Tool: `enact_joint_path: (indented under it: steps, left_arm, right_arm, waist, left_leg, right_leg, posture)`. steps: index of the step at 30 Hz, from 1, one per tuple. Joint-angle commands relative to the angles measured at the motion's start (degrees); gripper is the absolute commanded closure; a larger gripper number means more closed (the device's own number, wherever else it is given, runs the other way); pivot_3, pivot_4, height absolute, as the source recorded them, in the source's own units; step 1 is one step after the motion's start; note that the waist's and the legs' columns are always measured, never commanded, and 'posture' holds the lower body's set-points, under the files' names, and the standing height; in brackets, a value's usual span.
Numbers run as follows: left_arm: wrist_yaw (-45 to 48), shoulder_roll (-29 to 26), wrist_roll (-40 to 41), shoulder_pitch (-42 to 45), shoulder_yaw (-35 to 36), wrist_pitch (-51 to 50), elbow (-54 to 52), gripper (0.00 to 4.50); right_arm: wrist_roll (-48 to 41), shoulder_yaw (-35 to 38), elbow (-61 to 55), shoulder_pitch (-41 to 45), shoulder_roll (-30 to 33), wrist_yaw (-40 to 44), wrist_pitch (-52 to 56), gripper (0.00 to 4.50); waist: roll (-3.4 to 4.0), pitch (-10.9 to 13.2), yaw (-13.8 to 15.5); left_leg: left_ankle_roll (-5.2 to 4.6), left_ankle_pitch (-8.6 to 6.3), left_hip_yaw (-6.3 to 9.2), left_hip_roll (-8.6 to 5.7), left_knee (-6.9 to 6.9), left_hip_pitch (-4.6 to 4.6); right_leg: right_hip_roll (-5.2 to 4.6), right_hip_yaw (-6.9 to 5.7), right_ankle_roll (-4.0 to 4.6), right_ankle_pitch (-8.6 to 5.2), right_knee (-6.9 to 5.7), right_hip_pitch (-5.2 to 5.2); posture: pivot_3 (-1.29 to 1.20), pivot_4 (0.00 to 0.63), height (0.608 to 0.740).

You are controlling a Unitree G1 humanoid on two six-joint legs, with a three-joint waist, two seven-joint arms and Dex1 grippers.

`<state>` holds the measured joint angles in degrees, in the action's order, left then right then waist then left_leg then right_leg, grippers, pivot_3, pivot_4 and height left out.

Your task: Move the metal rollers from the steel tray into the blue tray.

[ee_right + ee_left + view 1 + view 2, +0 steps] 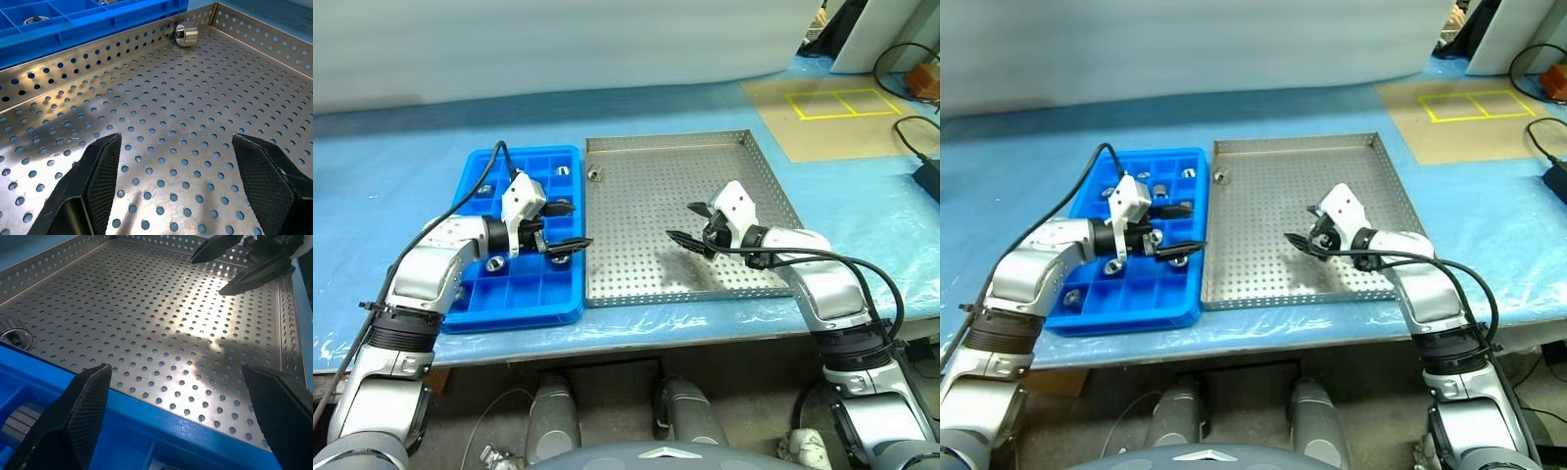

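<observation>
1 metal roller [186, 34] remains in the steel tray [734, 284], a short shiny silver cylinder with a central hole, lying on its side against the far-left corner of the perforated floor. We see more rollers [563, 171] sitting in square compartments of the blue tray [509, 315], which lies just left of the steel tray. Our left gripper [566, 227] hovers open and empty over the blue tray's right edge. Our right gripper [689, 222] hovers open and empty above the steel tray.
</observation>
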<state>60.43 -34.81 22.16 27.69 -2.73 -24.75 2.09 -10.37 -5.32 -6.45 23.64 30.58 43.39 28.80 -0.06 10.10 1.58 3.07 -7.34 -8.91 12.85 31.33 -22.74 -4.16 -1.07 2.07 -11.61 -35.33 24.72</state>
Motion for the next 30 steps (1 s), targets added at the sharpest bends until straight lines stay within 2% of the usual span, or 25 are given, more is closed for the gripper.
enact_joint_path:
  steps: [1,15,30]
  left_arm:
    - [0.0,-0.2,0.8,-0.7,0.7,0.1,-2.9,0.02]
    - [-2.4,-0.7,1.9,-4.4,2.5,-1.6,-6.9,0.02]
    - [-3.1,-0.2,1.4,-3.8,1.8,-1.5,-6.4,0.02]
  right_arm:
    - [-1.0,0.2,-2.5,0.1,0.0,0.4,-0.2,0.78]
    - [-0.4,-1.7,-1.0,1.5,0.0,2.3,-0.4,0.78]
    - [-0.3,-1.6,-1.2,1.4,-0.1,2.0,-0.1,0.78]
  waist:
    - [0.0,0.0,-0.1]
    - [0.0,0.0,0.2]
    - [0.0,0.0,0.7]
  left_leg:
    - [0.0,0.0,0.0,0.0,0.0,0.0]
    - [0.0,0.0,0.0,0.01,0.04,0.02]
    - [0.0,0.0,0.0,0.01,0.05,0.04]
  right_leg:
    - [0.0,0.0,0.0,0.0,0.0,0.0]
    - [0.0,-0.01,0.01,0.0,-0.08,-0.01]
    - [0.0,0.0,0.01,0.0,-0.1,-0.02]
  posture:
    - [-0.21,0.15,0.74]
    - [-0.17,0.15,0.74]
    - [-0.18,0.15,0.74]
